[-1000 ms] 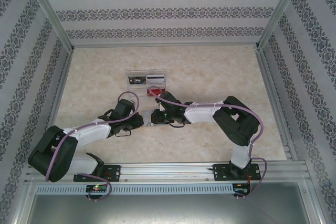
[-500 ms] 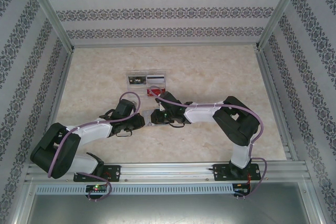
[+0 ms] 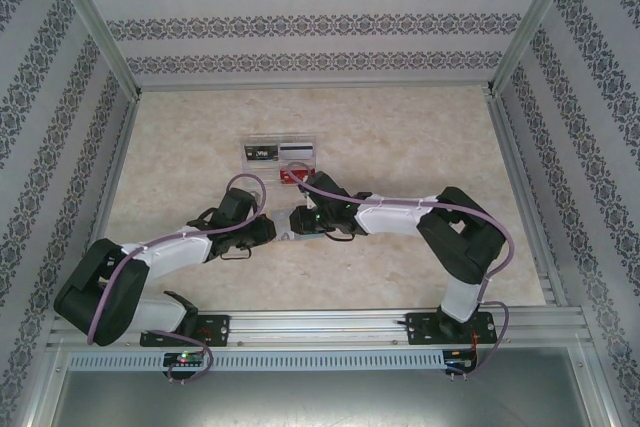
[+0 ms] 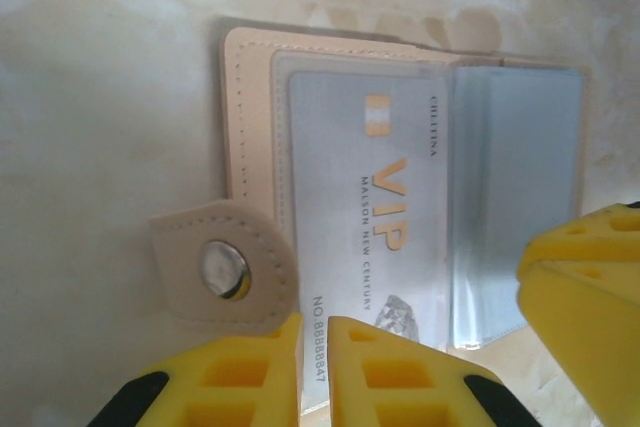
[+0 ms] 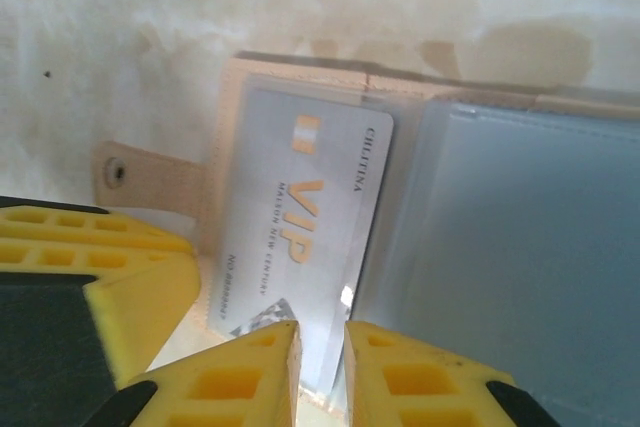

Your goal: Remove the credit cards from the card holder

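Left wrist view: the left hand (image 4: 315, 325) has its two yellow fingers drawn almost together, with only a thin slit between them. The lower left corner of the credit card (image 4: 370, 197), with its printed number, runs into that slit along with the bottom edge of the card holder (image 4: 250, 117). The fingertips cover the contact itself, so it reads as a pinch on the holder's edge, but how deep it bites is hidden. Just left of the fingers, the holder's tab (image 4: 225, 272) lies flat and open, its metal snap facing up. The card is pale grey with gold VIP lettering and sits under a clear pocket of the open tan holder. A clear sleeve (image 4: 515, 197) folds out to its right, its contents too blurred to name. A third yellow finger (image 4: 590, 307), cropped by the right border, stands beside that sleeve. Seen from the right wrist, the right hand (image 5: 322, 332) is likewise nearly pressed together. The card's lower end slips between its fingers, still inside the holder's bottom edge, and the tips hide where they meet it. A finger of the left hand stands at the left border, beside the tab. From the top external camera both hands meet near the middle of the worktop (image 3: 400, 137), and the holder beneath is almost wholly covered by them. Beyond them, well apart, a clear tray (image 3: 280, 150) holds dark, pale and red cards too small to read.
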Action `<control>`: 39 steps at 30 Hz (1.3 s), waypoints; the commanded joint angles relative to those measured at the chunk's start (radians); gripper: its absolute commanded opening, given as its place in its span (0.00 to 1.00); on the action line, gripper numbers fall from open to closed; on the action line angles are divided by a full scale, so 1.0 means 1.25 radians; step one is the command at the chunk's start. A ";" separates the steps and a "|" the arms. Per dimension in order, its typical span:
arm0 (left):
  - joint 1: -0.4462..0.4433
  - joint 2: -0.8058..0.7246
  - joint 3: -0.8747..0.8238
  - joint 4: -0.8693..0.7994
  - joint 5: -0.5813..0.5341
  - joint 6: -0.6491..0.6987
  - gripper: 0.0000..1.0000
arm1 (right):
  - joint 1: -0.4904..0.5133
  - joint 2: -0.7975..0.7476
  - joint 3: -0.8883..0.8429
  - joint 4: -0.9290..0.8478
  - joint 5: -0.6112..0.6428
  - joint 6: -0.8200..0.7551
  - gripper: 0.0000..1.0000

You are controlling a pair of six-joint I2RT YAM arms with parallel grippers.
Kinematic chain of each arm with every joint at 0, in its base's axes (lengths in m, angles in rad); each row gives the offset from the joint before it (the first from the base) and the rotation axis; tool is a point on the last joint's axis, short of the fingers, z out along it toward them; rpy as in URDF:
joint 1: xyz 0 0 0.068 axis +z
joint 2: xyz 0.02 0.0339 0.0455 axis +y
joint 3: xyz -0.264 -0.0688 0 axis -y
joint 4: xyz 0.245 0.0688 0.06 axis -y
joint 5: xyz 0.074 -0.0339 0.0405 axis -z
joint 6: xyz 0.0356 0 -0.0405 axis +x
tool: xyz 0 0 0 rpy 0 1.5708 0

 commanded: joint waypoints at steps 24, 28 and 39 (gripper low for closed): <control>-0.019 0.054 0.035 0.011 0.008 0.010 0.21 | -0.013 0.031 -0.015 -0.007 0.016 -0.018 0.21; -0.022 0.056 0.038 0.010 0.007 0.011 0.21 | -0.013 0.032 -0.017 -0.007 0.015 -0.015 0.21; -0.031 0.063 0.050 0.004 0.006 0.019 0.23 | -0.014 0.031 -0.018 -0.007 0.015 -0.014 0.21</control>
